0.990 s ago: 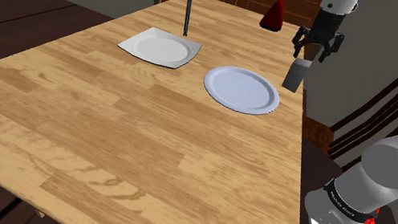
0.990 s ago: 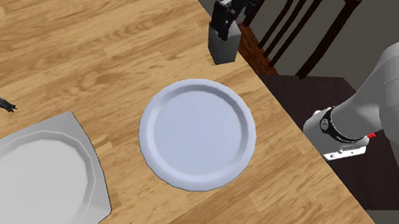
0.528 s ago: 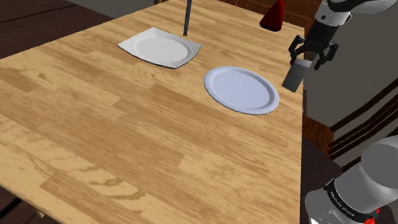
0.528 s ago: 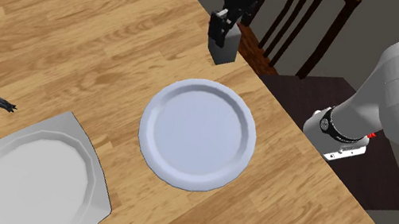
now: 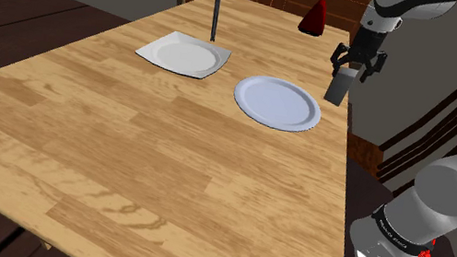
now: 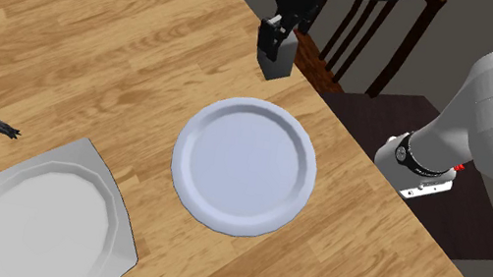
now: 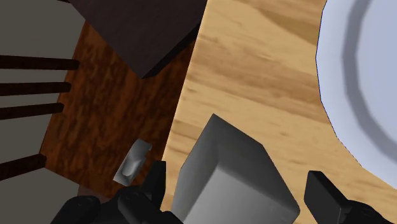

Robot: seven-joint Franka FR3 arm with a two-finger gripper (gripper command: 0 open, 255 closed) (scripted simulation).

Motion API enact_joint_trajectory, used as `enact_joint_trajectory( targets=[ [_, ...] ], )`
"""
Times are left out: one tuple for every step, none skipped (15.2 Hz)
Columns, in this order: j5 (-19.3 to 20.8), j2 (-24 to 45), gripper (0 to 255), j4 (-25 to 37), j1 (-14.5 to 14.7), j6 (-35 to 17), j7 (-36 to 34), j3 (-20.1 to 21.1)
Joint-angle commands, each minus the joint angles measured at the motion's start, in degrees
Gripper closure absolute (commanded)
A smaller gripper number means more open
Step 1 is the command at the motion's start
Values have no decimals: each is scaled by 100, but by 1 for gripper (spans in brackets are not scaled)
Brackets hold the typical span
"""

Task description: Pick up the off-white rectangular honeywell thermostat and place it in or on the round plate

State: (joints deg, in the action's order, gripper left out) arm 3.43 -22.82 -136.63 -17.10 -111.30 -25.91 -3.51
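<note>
From the shoulder view, counted on the wooden table (image 5: 122, 144): one round plate (image 5: 277, 102), one square plate (image 5: 183, 55) to the round plate's side on the shoulder view's left, one grey thermostat (image 5: 338, 88) upright near the round plate on the shoulder view's right, at the table's edge, and one gripper (image 5: 355, 68) set over its top end. From the second exterior view, one of each likewise, thermostat (image 6: 276, 57) apart from the round plate (image 6: 244, 165) toward that view's top, upper end inside the gripper (image 6: 281, 34). From the wrist view, thermostat (image 7: 229, 178) between fingers (image 7: 326, 194) spread wide, clasping nothing, the one nearer the round plate (image 7: 362, 83) clear of it.
</note>
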Motion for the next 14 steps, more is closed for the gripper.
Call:
enact_joint_trajectory(
  targets=[
    [0, 0, 255, 0, 0, 0, 0, 0],
    [0, 0, 255, 0, 0, 0, 0, 0],
    [0, -2, 255, -3, 0, -1, 1, -1],
    [0, -1, 255, -1, 0, -1, 1, -1],
    [0, 0, 255, -1, 0, -1, 1, -1],
    [0, 0, 255, 0, 0, 0, 1, 0],
    [0, 1, 255, 1, 0, -1, -1, 1],
    [0, 2, 255, 1, 0, -2, -1, 1],
    [0, 1, 255, 1, 0, 0, -1, 1],
    [0, 0, 255, -1, 0, -1, 0, 1],
    [-2, -20, 255, 60, 0, 80, 2, 3],
    [-4, -39, 255, 122, 1, 161, 4, 5],
    [-5, -54, 255, 187, 1, 241, 7, 7],
    [-7, -69, 255, 252, 2, 320, 9, 9]
  ],
)
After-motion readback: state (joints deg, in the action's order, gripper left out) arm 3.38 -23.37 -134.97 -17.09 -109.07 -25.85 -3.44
